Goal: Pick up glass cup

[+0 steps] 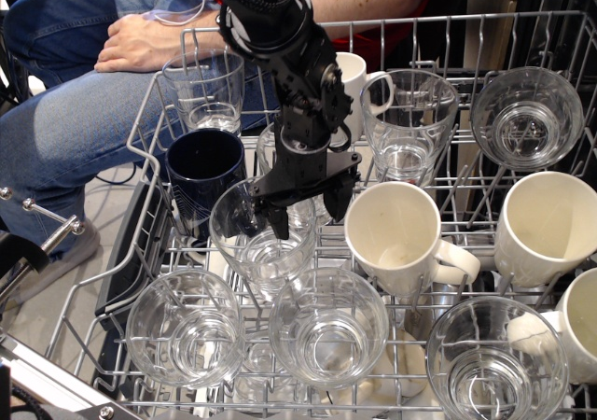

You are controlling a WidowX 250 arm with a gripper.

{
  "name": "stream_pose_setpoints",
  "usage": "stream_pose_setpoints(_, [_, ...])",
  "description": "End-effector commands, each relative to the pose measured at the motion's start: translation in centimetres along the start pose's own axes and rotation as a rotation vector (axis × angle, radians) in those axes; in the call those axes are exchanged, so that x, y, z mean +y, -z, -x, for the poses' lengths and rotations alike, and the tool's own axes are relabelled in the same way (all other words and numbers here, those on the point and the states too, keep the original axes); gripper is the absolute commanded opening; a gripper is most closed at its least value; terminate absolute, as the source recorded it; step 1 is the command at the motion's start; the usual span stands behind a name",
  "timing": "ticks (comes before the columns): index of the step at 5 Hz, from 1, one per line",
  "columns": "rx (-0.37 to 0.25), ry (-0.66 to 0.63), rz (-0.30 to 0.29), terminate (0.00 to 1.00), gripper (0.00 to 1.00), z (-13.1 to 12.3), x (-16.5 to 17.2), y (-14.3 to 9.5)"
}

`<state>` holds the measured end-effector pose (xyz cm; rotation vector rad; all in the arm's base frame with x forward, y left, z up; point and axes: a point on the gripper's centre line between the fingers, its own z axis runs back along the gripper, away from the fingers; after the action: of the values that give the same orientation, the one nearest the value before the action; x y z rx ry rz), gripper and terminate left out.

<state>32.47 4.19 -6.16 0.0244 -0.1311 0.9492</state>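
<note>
Several clear glasses stand in a wire dishwasher rack [159,93]. A glass cup [261,252], a smooth tumbler that widens to its rim, stands in the rack's middle left. My black gripper [310,210] is open and low, just behind and to the right of it. The left fingertip [278,222] is at the cup's far right rim; I cannot tell whether it is inside. The right fingertip [340,196] is beside a white mug [396,238]. A narrower glass [303,210] stands between the fingers, mostly hidden by the gripper.
A navy mug [201,173] stands left of the gripper. A white mug with a handle [410,121] and other tumblers [207,89] are at the back. More tumblers [328,331] fill the front row, white mugs [546,224] the right. A seated person's hand [140,42] rests behind the rack.
</note>
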Motion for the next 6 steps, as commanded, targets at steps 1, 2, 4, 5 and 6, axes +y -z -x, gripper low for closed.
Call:
stream_pose_setpoints(1, [-0.023, -0.030, 0.041, 0.00, 0.00, 0.0, -0.2, -0.9])
stream_pose_setpoints(2, [-0.019, -0.031, 0.038, 0.00, 0.00, -0.2, -0.4, -1.3])
stream_pose_setpoints(4, [0.004, -0.016, 0.024, 0.00, 0.00, -0.9, -0.9, -3.2])
stream_pose_setpoints(5, [0.018, -0.008, 0.022, 0.00, 0.00, -1.2, -0.9, -5.6])
stream_pose_setpoints(6, [0.002, 0.063, 0.022, 0.00, 0.00, -1.1, -0.4, -9.6])
